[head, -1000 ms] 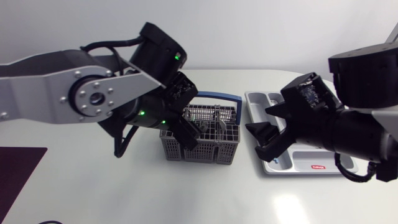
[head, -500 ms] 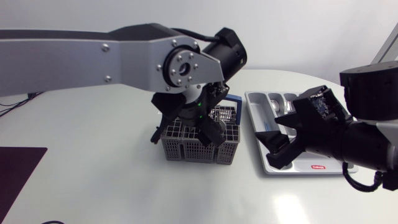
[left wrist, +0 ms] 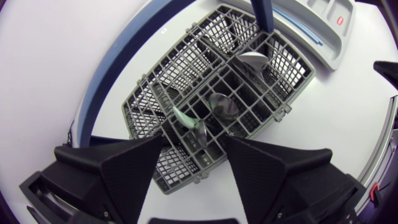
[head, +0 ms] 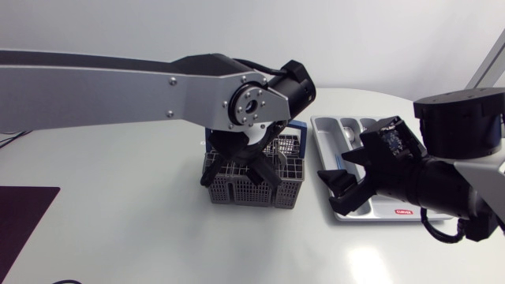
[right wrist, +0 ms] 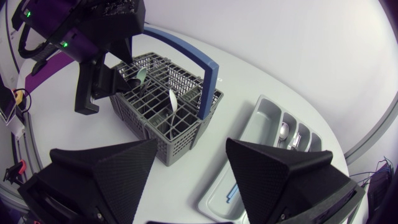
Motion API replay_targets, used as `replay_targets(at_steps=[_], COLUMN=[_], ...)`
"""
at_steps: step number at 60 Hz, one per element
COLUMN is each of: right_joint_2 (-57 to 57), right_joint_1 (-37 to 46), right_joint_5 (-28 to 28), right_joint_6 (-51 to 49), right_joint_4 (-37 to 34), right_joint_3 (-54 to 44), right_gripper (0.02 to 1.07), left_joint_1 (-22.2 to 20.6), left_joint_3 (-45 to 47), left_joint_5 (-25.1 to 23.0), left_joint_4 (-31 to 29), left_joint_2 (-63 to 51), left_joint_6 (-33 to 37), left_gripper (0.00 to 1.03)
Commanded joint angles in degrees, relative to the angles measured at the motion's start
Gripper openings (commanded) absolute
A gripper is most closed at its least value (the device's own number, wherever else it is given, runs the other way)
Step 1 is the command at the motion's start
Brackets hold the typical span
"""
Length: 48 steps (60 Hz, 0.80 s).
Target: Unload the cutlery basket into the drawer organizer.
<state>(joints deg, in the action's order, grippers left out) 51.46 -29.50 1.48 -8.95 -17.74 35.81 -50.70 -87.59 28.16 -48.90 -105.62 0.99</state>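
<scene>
The table [head: 118,237] carries all items; positions below are referenced to the cutlery basket.

Left arm [head: 118,87]: extends across the table and ends directly above the basket.

Right arm [head: 461,130]: positioned on the far side of the drawer organizer from the basket, wrist turned toward the basket.

Drawer organizer [head: 325,134]: grey tray, flat on the table, just beside the basket on the right arm's side. One spoon [right wrist: 284,130] lies in a narrow compartment.

Cutlery basket [head: 246,193]: grey mesh, upright on the table, blue handle [right wrist: 199,59] raised over it.

Left gripper [left wrist: 196,143]: just above the basket, fingers spread wide over its compartments and pinching nothing.

Right gripper [head: 338,193]: above the organizer edge nearest the basket, fingers spread, holding nothing.

Spoons [left wrist: 224,106]: at least three stand in the basket, bowls up. One bowl shows in the gap between the left gripper's fingers.
</scene>
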Motion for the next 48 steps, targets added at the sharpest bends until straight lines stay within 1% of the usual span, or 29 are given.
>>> replay_targets(at_steps=[1,9,10,16,40,48], right_joint_2=[0.7,0.7,0.7,0.7,0.7,0.7], right_joint_1=[0.1,0.1,0.1,0.2,0.1,0.2], right_joint_5=[-0.1,-0.1,-0.1,-0.1,0.0,0.0], right_joint_6=[1.4,1.3,1.3,1.3,1.3,1.3], right_joint_4=[0.9,1.1,1.1,1.3,2.0,2.4], right_joint_3=[-2.2,-2.6,-2.6,-2.8,-3.6,-4.2], right_gripper=[0.82,0.82,0.82,0.82,0.82,0.82], left_joint_1=[-0.2,-0.3,-0.3,-0.3,-0.7,-1.0], left_joint_3=[0.5,1.1,1.2,1.4,2.4,2.6], left_joint_5=[1.2,1.4,1.5,1.5,3.7,3.7], left_joint_4=[1.3,2.5,2.6,2.7,2.7,2.7], left_joint_2=[-1.1,-1.2,-1.3,-1.5,-2.7,-3.1], left_joint_6=[-2.0,-2.0,-1.9,-1.8,-1.7,-2.0], left_gripper=[0.54,0.32,0.31,0.29,0.26,0.25])
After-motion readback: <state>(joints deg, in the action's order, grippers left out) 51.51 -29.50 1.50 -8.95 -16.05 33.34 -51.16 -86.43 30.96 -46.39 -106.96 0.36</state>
